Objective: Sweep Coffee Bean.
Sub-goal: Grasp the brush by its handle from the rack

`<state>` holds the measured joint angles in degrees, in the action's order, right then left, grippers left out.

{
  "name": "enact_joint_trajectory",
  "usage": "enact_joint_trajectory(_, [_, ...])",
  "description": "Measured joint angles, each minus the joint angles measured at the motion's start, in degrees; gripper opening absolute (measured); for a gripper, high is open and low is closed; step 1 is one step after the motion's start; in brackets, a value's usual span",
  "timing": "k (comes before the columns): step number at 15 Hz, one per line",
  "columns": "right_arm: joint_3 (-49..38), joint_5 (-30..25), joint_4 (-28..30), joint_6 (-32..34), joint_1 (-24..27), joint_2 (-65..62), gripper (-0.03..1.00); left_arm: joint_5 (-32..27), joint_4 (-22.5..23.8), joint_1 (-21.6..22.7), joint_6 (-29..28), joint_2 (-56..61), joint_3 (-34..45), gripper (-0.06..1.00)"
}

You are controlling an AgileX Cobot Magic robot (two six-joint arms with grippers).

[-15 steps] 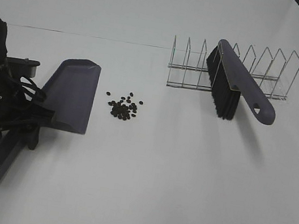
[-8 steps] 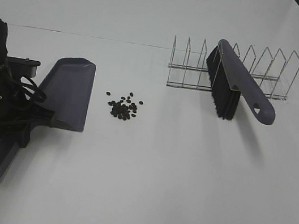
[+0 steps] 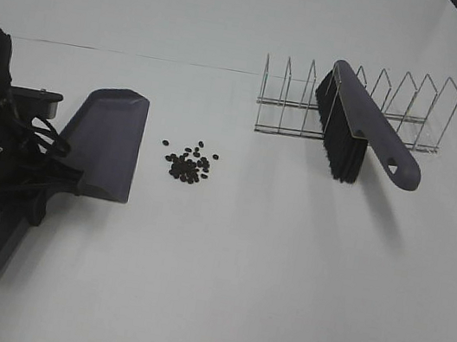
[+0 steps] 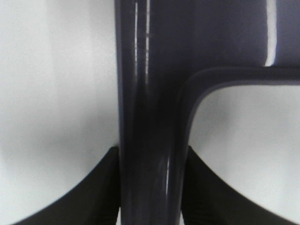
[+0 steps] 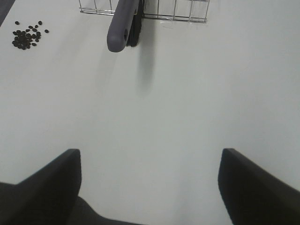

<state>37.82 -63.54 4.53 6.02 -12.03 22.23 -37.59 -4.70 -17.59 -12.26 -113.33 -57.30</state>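
1. Grey-purple moulded plastic forms the dustpan (image 3: 109, 140). We find the left gripper (image 4: 151, 178) clamped on the glossy, rounded dustpan handle (image 4: 150, 108), one black finger against each side, so the blade can be steered.
2. The flat blade rests on the white table (image 3: 234, 295). Its straight edge faces the coffee beans (image 3: 189, 163), a loose cluster of tiny dark ovals near it, not touching.
3. The brush (image 3: 359, 133) has black bristles under a matching plastic back. It leans in the wire rack (image 3: 418, 115) with its grip end pointing outward for pickup.
4. The right gripper (image 5: 150, 187) hangs with jaws apart and empty, well clear of the brush. We judge that taking the brush comes next.
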Motion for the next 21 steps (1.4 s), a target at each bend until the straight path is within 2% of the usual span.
enact_joint_trajectory(1, [6.1,0.1,0.0,0.9,0.0,9.6,0.67,0.0,0.0,0.0,0.0,0.0,0.0,0.33])
enact_joint_trajectory(2, [7.4,0.1,0.0,0.9,0.0,11.5,0.67,0.0,0.0,0.0,0.0,0.0,0.0,0.33])
enact_joint_trajectory(11, [38.2,-2.1,-1.5,1.8,0.0,52.5,0.67,-0.1,0.0,0.0,0.0,0.0,0.0,0.33])
enact_joint_trajectory(15, [49.2,-2.1,-2.4,1.8,0.0,67.9,0.67,-0.1,0.0,0.0,0.0,0.0,0.0,0.33])
enact_joint_trajectory(16, [56.3,-2.1,-3.7,1.8,0.0,76.7,0.67,-0.1,0.0,0.0,0.0,0.0,0.0,0.33])
enact_joint_trajectory(21, [70.1,-2.0,-4.5,1.8,0.0,92.9,0.67,-0.1,0.0,0.0,0.0,0.0,0.0,0.33])
